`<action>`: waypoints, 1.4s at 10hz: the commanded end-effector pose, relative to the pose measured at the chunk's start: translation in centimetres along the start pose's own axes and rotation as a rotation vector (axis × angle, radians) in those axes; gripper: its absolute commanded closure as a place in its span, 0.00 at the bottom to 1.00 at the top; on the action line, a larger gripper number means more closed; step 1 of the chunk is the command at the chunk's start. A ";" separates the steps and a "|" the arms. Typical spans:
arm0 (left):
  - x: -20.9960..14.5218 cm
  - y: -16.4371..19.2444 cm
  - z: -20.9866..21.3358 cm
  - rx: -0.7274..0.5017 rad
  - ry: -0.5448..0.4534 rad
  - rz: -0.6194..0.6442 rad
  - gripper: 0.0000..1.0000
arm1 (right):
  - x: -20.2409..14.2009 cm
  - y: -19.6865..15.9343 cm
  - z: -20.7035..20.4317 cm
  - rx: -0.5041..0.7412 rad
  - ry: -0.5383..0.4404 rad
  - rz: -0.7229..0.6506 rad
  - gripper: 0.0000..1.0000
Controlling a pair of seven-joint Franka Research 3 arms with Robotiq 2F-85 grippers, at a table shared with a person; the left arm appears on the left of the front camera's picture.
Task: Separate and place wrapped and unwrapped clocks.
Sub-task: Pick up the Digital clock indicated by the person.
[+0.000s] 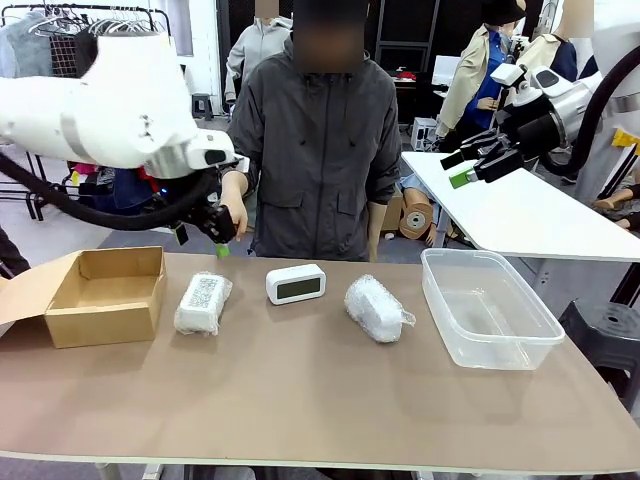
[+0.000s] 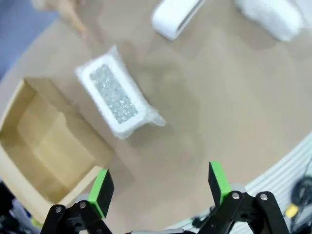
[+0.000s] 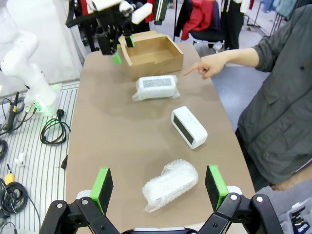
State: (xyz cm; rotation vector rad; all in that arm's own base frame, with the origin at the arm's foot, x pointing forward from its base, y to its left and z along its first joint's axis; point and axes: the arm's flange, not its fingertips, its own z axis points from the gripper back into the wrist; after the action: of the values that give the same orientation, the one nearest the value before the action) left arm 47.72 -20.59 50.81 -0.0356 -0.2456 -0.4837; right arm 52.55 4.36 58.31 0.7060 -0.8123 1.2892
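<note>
Three clocks lie in a row on the brown table. A bubble-wrapped clock (image 1: 202,303) (image 2: 117,95) (image 3: 156,87) rests beside the cardboard box. The bare white clock (image 1: 296,283) (image 2: 175,17) (image 3: 189,126) stands in the middle with its dark screen showing. A second wrapped clock (image 1: 375,308) (image 2: 273,17) (image 3: 169,185) lies to its right. My left gripper (image 1: 203,238) (image 2: 158,187) (image 3: 122,51) hangs open and empty above the table's far left, over the first wrapped clock. My right gripper (image 1: 462,168) (image 3: 158,186) is open and empty, high at the right.
An open brown cardboard box (image 1: 105,295) (image 2: 44,146) (image 3: 151,54) sits at the table's left end, and a clear plastic tub (image 1: 488,305) at its right end. A person stands at the far side, one hand (image 1: 235,200) (image 3: 209,66) pointing towards the box end.
</note>
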 end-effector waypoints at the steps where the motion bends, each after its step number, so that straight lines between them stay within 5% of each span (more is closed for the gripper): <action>1: 1.9 -0.2 -2.1 0.134 0.036 0.134 0.00 | 0.0 0.0 0.1 0.003 -0.001 0.001 0.00; 9: 3.3 2.8 -13.0 0.144 0.079 0.151 0.00 | 0.0 0.0 0.1 0.003 -0.001 0.001 0.00; 14: 2.5 2.4 -12.8 0.109 0.085 0.129 0.00 | 0.0 0.0 0.1 0.003 -0.001 0.001 0.00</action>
State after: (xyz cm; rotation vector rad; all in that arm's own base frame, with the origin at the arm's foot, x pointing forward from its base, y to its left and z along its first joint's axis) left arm 54.24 -21.21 38.74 0.0781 -0.1880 -0.3465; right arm 52.56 4.37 58.30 0.7064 -0.8119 1.2892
